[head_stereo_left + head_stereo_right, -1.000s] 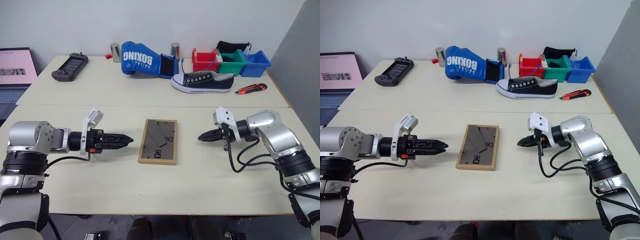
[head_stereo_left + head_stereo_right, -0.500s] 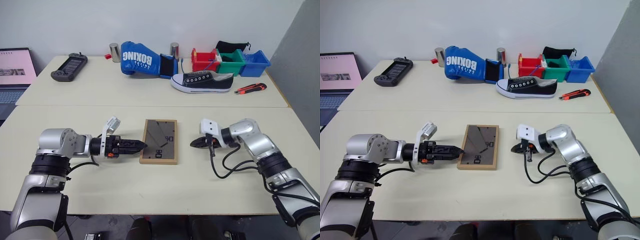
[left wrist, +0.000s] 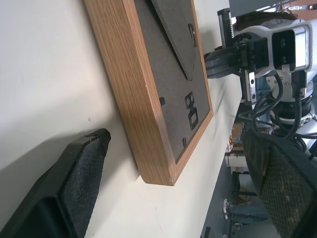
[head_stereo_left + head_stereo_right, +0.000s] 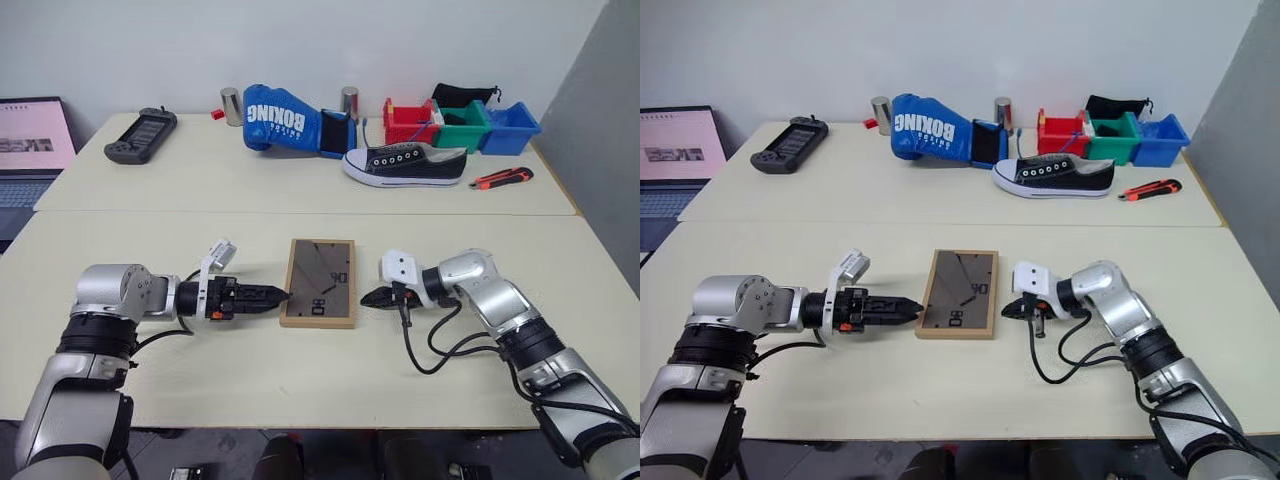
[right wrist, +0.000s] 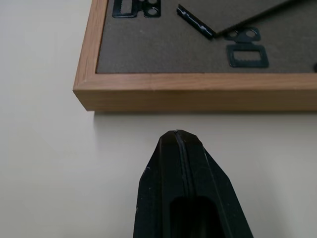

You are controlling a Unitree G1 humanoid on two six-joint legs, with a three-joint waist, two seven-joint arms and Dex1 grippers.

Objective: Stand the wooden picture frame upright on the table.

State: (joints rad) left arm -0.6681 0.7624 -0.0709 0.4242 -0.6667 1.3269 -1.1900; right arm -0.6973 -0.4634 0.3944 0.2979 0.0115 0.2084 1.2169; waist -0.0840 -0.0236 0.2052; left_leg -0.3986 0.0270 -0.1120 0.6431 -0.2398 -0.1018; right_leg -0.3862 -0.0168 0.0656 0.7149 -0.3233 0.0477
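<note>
The wooden picture frame point(image 4: 318, 282) lies flat, face down, in the middle of the near section of the table point(image 4: 200, 370); its dark back panel with stand and clips faces up. My left gripper point(image 4: 272, 295) lies low at the frame's left edge, open, with one finger point(image 3: 74, 188) on the tabletop beside the wood and the other finger point(image 3: 282, 183) above the back panel. My right gripper point(image 4: 366, 297) is shut, and its tip point(image 5: 177, 136) points at the frame's right edge point(image 5: 198, 96) across a small gap.
On the far section are a blue boxing glove point(image 4: 280, 118), a black sneaker point(image 4: 405, 163), red, green and blue bins point(image 4: 462, 125), an orange utility knife point(image 4: 502, 177), a game controller point(image 4: 140, 133) and two metal cylinders point(image 4: 230, 105). A laptop point(image 4: 35, 135) stands at the far left.
Both grippers came inward and down toward the frame: the left one to its left edge, the right one close to its right edge. The frame has not moved.
</note>
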